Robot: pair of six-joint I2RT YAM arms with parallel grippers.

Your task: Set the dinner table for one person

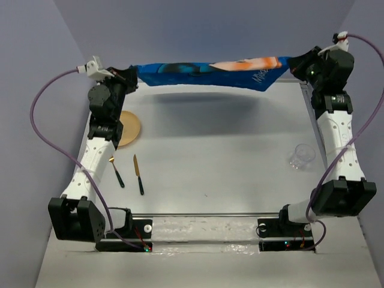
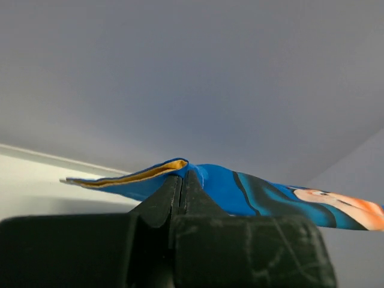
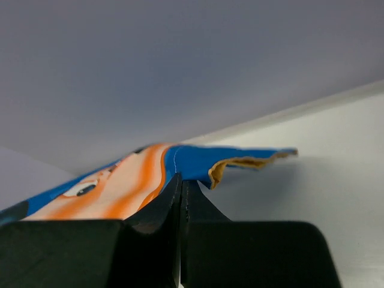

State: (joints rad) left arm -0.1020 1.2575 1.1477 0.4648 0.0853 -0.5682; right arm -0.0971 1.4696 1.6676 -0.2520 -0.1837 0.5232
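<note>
Left claw [image 1: 134, 74] is pinching the blue placemat [image 1: 204, 71] at its 10 o'clock end. Right claw [image 1: 294, 65] is pinching the 2 o'clock end, holding it stretched in the air above the white bench [image 1: 228, 156], which is filling the view's centre. Plate [image 1: 128, 128] and knife [image 1: 138, 174] are lying at 9 o'clock, glass [image 1: 302, 156] at 3.

Worktop [image 1: 222, 156] layout: five items, set apart.
Placemat [image 1: 210, 71] is hanging stretched above the far edge, its left end sitting in the left hand [image 1: 133, 77] and its right end in the right hand [image 1: 297, 65]. Plate [image 1: 129, 127] is lying at the left, partly behind the left arm. Spoon [image 1: 116, 170] and knife [image 1: 138, 174] are lying side by side before it, with the knife to the right. Glass [image 1: 302, 156] is standing at the right, well apart.
</note>
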